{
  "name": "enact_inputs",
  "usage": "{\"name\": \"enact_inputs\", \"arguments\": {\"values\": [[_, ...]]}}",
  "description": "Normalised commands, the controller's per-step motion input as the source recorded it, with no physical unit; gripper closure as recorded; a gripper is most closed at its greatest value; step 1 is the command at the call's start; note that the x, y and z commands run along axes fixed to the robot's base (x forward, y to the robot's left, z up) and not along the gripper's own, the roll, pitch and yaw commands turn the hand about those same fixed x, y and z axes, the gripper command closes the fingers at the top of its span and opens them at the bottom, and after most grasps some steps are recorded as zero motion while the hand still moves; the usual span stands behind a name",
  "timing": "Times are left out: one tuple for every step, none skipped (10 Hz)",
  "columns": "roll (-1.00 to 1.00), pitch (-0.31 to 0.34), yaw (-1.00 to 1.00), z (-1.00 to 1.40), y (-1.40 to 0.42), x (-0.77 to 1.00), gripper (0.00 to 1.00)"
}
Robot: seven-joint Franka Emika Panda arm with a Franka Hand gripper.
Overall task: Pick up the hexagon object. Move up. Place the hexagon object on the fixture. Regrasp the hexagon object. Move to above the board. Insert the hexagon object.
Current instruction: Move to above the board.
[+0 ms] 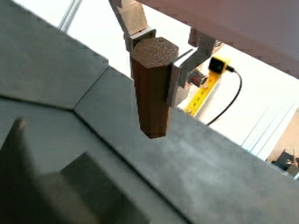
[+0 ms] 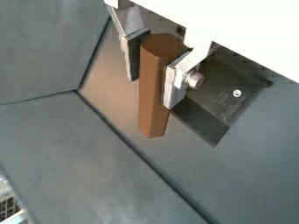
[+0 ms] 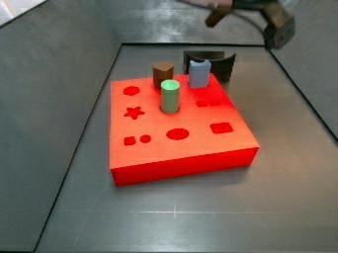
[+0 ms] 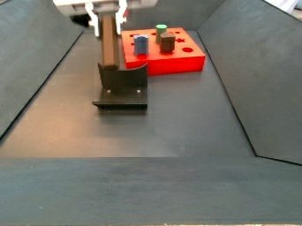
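My gripper [image 1: 162, 57] is shut on the hexagon object [image 1: 152, 96], a long dark brown hexagonal peg, gripped near its upper end and steeply tilted. Both wrist views show it between the silver fingers [image 2: 177, 77]. In a side view the gripper [image 4: 104, 12] holds the peg [image 4: 109, 44] directly over the dark fixture [image 4: 122, 88]; its lower end is well above the fixture's upright, and they do not touch. The fixture also shows beside the peg in a wrist view [image 2: 228, 101]. The red board [image 3: 179, 133] lies on the floor. The gripper [image 3: 244, 12] is blurred at that side view's upper edge.
A green round peg [image 3: 169, 96], a stubby brown peg [image 3: 162, 73] and a blue peg [image 3: 199, 71] stand in the board. The fixture [image 3: 211, 61] sits just behind the board. Sloped dark walls enclose the floor on all sides.
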Motion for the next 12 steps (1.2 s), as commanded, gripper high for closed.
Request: {"name": "enact_inputs", "arguments": {"values": [[-0.03,0.098,0.15,1.00,0.05,0.08,1.00],[-0.04,0.078,0.15,1.00,0.05,0.08,1.00],[-0.04,0.046,0.14,1.00,0.04,0.07,1.00],[-0.04,0.027,0.12,1.00,0.04,0.07,1.00],[-0.04,0.020,0.10,1.00,0.04,0.06,1.00],[-0.04,0.020,0.09,1.00,0.03,0.06,1.00],[-0.05,0.015,0.07,1.00,0.02,0.05,1.00],[-0.05,0.025,0.05,1.00,0.02,0.05,1.00],[-0.05,0.036,0.04,1.00,0.01,0.04,1.00],[-0.05,0.045,0.04,0.93,0.00,0.03,1.00],[-0.06,0.062,0.03,0.72,0.00,0.02,1.00],[-0.06,0.081,0.03,0.51,-0.01,0.01,1.00]]}}
